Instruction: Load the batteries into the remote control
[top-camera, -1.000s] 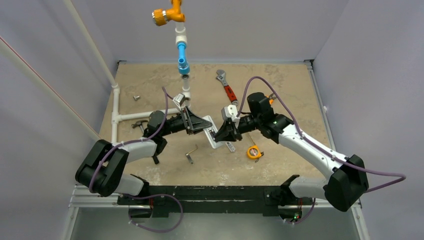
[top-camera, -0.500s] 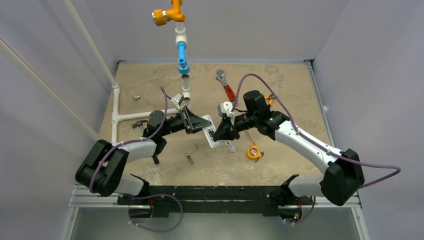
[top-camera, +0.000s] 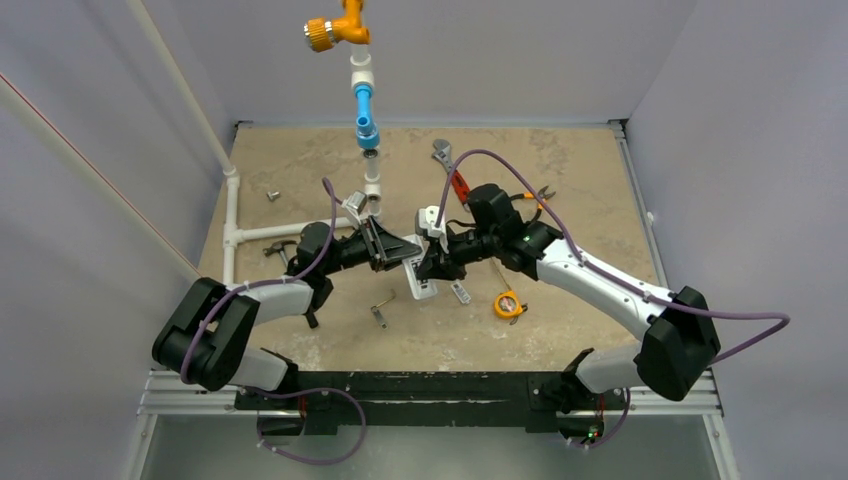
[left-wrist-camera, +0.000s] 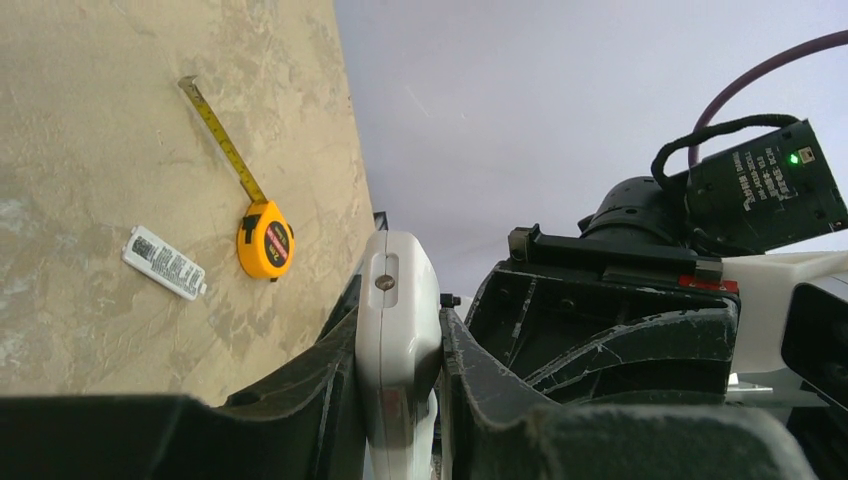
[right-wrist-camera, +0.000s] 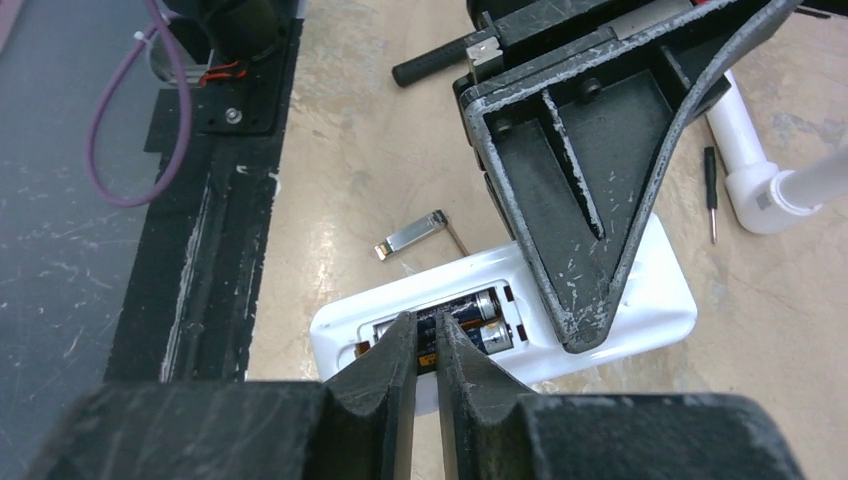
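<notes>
The white remote control (top-camera: 420, 281) is held back up above the table, its compartment open with two batteries (right-wrist-camera: 482, 316) side by side inside. My left gripper (top-camera: 400, 252) is shut on the remote's far end, one finger on each flat face; the left wrist view shows the remote (left-wrist-camera: 398, 300) end-on between the jaws. My right gripper (top-camera: 430, 266) is shut, its fingertips (right-wrist-camera: 405, 340) right over the near end of the batteries; whether they touch is not visible. A small white labelled battery cover (top-camera: 460, 292) lies on the table.
A yellow tape measure (top-camera: 509, 304) lies to the right, also in the left wrist view (left-wrist-camera: 265, 238). A red-handled wrench (top-camera: 455, 178) lies behind. White pipes (top-camera: 262, 234) run at the left. A small metal key (top-camera: 380, 309) lies in front, also in the right wrist view (right-wrist-camera: 412, 236).
My right arm has moved slightly left, its gripper staying over the battery compartment. The remote's near end has shifted slightly left. The left arm has barely moved.
</notes>
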